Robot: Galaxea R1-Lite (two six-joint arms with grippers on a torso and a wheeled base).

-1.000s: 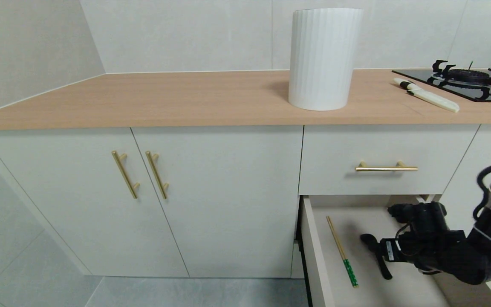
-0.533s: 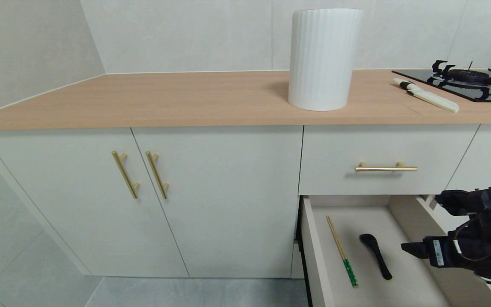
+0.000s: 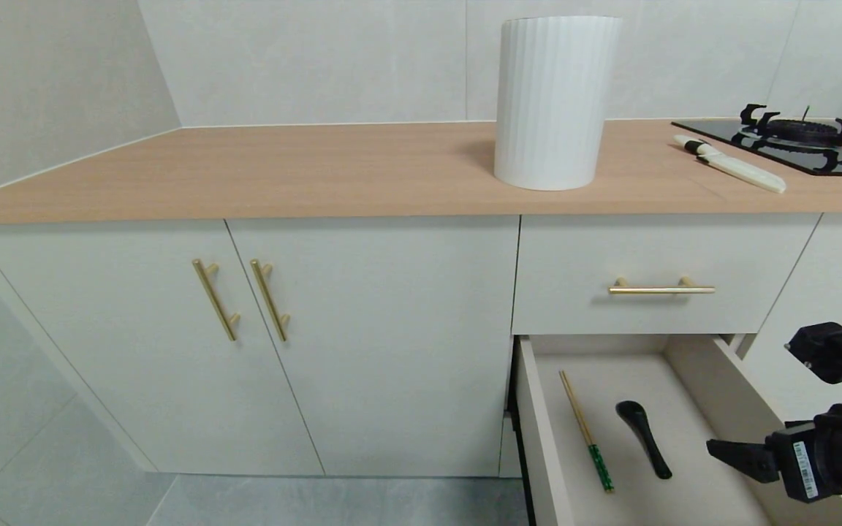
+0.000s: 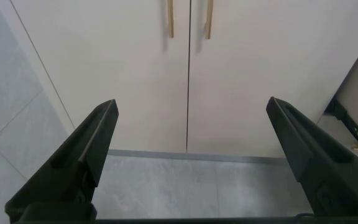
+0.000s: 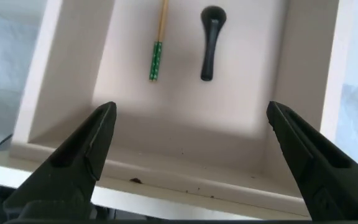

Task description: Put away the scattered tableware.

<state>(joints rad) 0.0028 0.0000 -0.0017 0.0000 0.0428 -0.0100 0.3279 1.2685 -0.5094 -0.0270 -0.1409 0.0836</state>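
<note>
We note chopsticks [image 3: 586, 431] left of a black spoon [image 3: 642, 438] in the pulled-out drawer [image 3: 538, 438]. Right gripper [image 3: 753, 395] gapes empty near its right wall; left gripper [image 4: 191, 102] likewise, empty.

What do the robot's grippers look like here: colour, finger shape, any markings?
Both are matte black. The right gripper has a chunky, angular housing with a white barcode-type sticker on its side. The left gripper has two long wedge-shaped fingers tapering to blunt tips; the right's match.
</note>
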